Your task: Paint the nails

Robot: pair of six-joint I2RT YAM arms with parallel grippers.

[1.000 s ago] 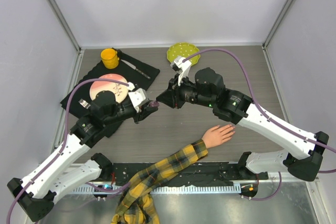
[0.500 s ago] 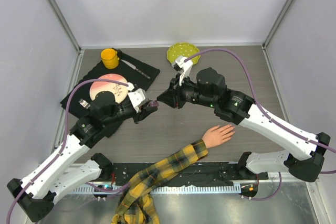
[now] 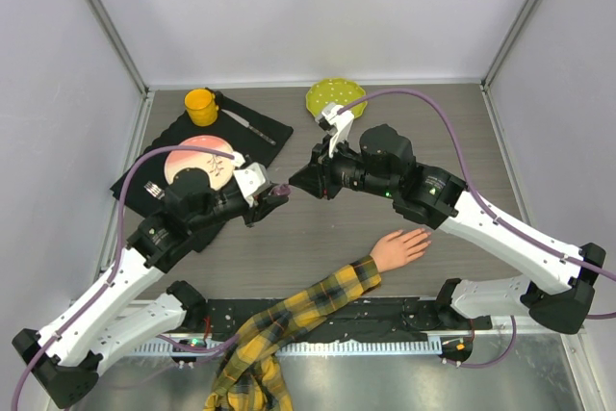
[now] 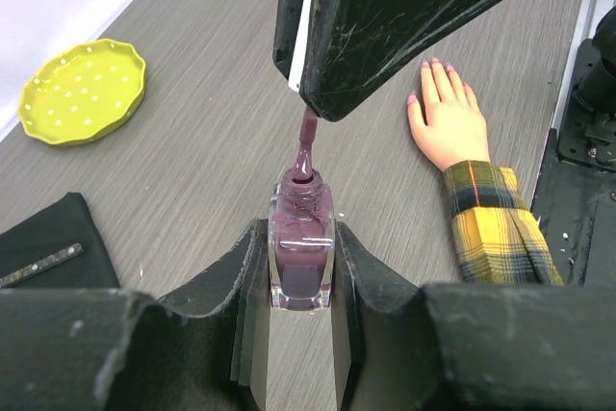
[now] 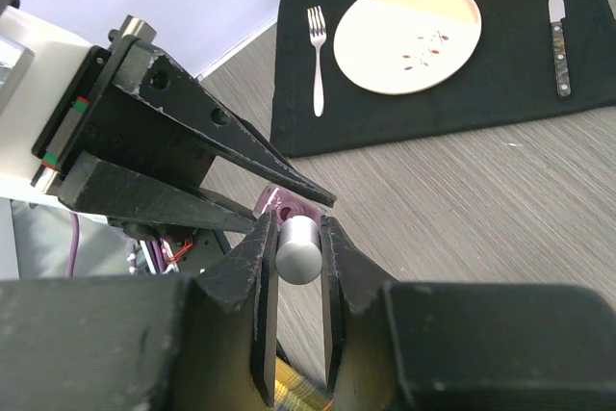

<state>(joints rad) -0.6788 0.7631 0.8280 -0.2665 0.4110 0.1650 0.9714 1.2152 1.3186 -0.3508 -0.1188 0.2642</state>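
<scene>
Left fingers (image 4: 300, 238) were closed on both sides of a small square polish bottle (image 4: 301, 259) of dark purple, holding it upright above the counter (image 3: 462, 141). Right fingers (image 5: 296, 238) were pinched on the silver cap (image 5: 296, 249) of the applicator, directly above. The purple brush stem (image 4: 308, 141) ran down from the cap into the bottle's neck. Both arms met over the middle of the counter, left of centre.

The nails (image 4: 438, 66) lay on the mannequin hand (image 3: 399, 247), which rested palm down near the counter's near edge, well apart from the bottle. Its fingertips pointed toward the right and far side. The plaid sleeve (image 3: 308, 315) trailed back over the near rail. Bare wood-grain counter lay between the bottle and the hand, and the right arm's forearm crossed above the counter just beyond the fingertips.

A yellow-green dotted dish (image 3: 335, 96) sat by the far wall, just behind the right wrist. On the left, a black mat (image 5: 500, 93) carried a plate (image 5: 406, 36), a fork (image 5: 317, 60), a knife (image 5: 557, 31) and a yellow cup (image 3: 199, 106). The left arm overhung the mat's near corner. Pale walls closed the counter on the left, far and right sides.
</scene>
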